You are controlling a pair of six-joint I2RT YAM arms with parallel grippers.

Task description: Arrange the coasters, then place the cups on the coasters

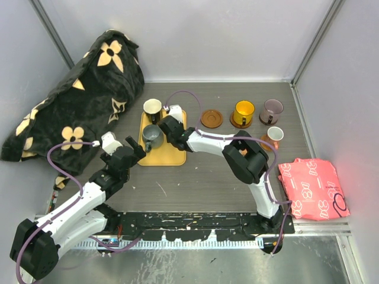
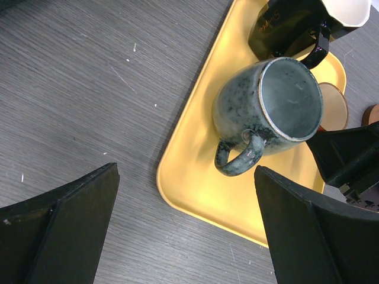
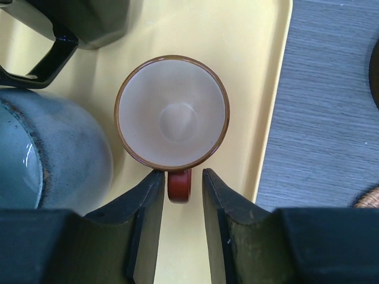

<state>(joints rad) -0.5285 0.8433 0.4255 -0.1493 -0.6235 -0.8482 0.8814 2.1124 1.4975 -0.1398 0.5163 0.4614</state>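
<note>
A small copper-brown cup (image 3: 172, 112) stands on the yellow tray (image 3: 249, 71), its handle (image 3: 179, 184) between the fingers of my right gripper (image 3: 180, 177). The left finger touches the handle and a narrow gap remains at the right one. Beside it on the tray (image 1: 163, 155) are a grey cup (image 1: 151, 136) and a black cup (image 1: 152, 108). My left gripper (image 1: 135, 152) hovers wide open near the tray's front left corner, holding nothing. One coaster (image 1: 211, 118) lies bare. The yellow cup (image 1: 243, 112), purple-grey cup (image 1: 272, 110) and white cup (image 1: 274, 136) each stand on a coaster.
A black cloth with cream flowers (image 1: 77, 100) is heaped at the back left. A pink patterned bag (image 1: 311, 186) lies at the front right. Grey walls close in the table on three sides.
</note>
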